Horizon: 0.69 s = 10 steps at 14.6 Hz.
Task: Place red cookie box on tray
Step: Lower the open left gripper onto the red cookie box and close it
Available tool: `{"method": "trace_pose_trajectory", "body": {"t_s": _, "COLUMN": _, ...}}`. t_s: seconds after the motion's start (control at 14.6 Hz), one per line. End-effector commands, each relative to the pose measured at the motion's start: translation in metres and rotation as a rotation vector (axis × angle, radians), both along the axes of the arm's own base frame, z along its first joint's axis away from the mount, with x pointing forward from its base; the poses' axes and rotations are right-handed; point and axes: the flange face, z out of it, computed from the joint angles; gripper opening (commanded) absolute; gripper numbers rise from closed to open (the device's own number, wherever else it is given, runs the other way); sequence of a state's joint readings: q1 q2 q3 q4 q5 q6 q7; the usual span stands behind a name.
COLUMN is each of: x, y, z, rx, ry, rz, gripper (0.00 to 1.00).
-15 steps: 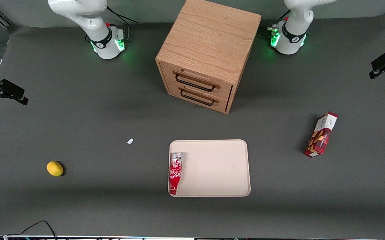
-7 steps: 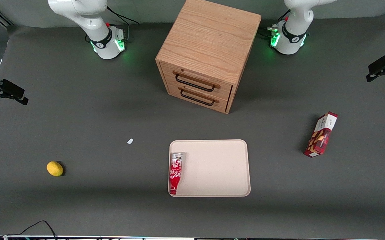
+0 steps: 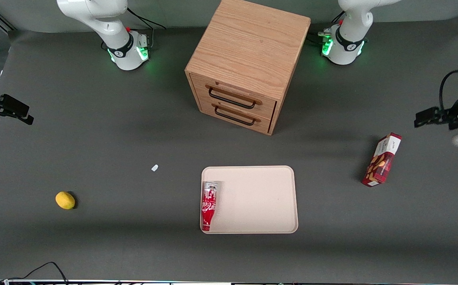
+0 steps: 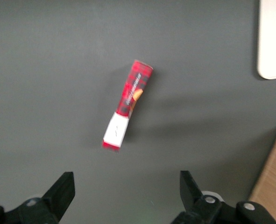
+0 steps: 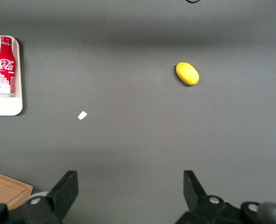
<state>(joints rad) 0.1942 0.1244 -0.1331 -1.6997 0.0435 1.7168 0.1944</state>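
Dark-red cardboard, slim and rectangular, the red cookie box (image 3: 382, 160) lies alone on the grey desk (image 3: 94, 245), toward the working arm's end and well apart from the tray (image 3: 260, 221). One end panel is white; tan cookie pictures run along its face. In the wrist view the red cookie box (image 4: 128, 111) lies slanted, with its white end nearest the camera.

The tool (image 4: 123, 198) hangs above the desk with its two black fingers (image 4: 63, 193) spread wide and nothing between them, not yet over the box. In the front view the tool (image 3: 427, 117) sits near the box, farther from the camera than it.

To do this step well, the tool probably needs to turn so its fingers straddle the box's narrow width, centre over the middle of its length, then descend. Thin cardboard may dent, so a gentle squeeze seems wise.

A red soda bottle (image 3: 208, 206) lies along one edge of the cream-beige tray, leaving most of it bare for the box. Its label reads Coca-Cola in white script. Writing on the box is too small to read. A wooden drawer cabinet (image 3: 249, 59) stands farther from the camera than the tray.
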Motion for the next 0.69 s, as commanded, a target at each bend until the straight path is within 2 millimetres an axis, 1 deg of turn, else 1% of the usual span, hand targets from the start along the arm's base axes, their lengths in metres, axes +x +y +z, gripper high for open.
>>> {"method": "trace_pose_trajectory", "body": {"t_s": 0.0, "x": 0.002, "y": 0.002, "z": -0.05, "rx": 0.039, "ry": -0.035, "rz": -0.07, "gripper": 1.0}}
{"method": "trace_pose_trajectory", "body": {"t_s": 0.21, "x": 0.004, "y": 0.003, "z": -0.102, "rx": 0.076, "ry": -0.036, "rz": -0.108, "gripper": 1.0}}
{"method": "trace_pose_trajectory", "body": {"t_s": 0.27, "x": 0.005, "y": 0.002, "z": -0.124, "rx": 0.079, "ry": -0.023, "rz": -0.121, "gripper": 1.0}}
{"method": "trace_pose_trajectory", "body": {"t_s": 0.34, "x": 0.006, "y": 0.003, "z": -0.142, "rx": 0.074, "ry": -0.02, "rz": -0.124, "gripper": 1.0}}
{"method": "trace_pose_trajectory", "body": {"t_s": 0.48, "x": 0.005, "y": 0.003, "z": -0.166, "rx": 0.063, "ry": -0.012, "rz": -0.148, "gripper": 1.0}}
{"method": "trace_pose_trajectory", "body": {"t_s": 0.62, "x": -0.001, "y": 0.001, "z": -0.193, "rx": 0.052, "ry": -0.005, "rz": -0.166, "gripper": 1.0}}
